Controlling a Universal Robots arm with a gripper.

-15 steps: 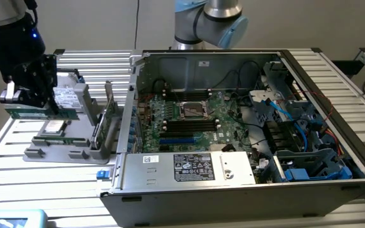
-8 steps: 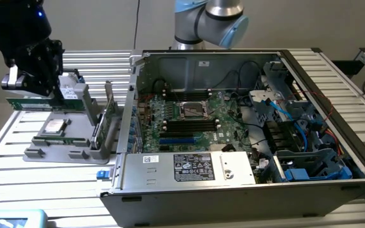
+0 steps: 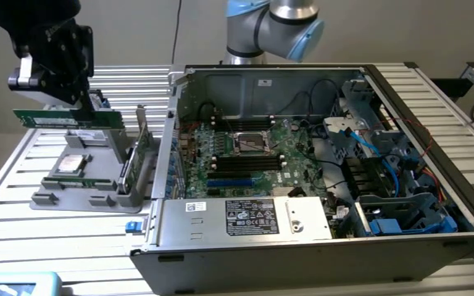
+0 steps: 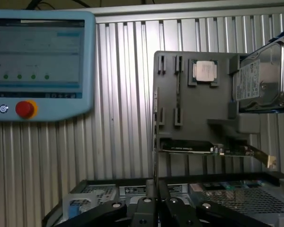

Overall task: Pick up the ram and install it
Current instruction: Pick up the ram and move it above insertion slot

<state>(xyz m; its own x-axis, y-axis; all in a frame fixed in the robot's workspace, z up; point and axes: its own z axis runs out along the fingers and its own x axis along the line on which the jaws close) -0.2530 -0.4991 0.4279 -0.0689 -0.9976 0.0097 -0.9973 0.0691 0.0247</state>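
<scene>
Our gripper point(image 3: 83, 106) pinched the ram point(image 3: 68, 118) by its thin edge above the tray point(image 3: 56, 200), so we judged it might tilt and jam at the motherboard point(image 3: 245, 154).

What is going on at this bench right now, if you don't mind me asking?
The robot arm's black hand grips a long, narrow green ram stick, held in the air above the grey parts tray. The open dark computer case sits to the exterior view's right, its green motherboard exposed; the stick is not yet installed.
</scene>
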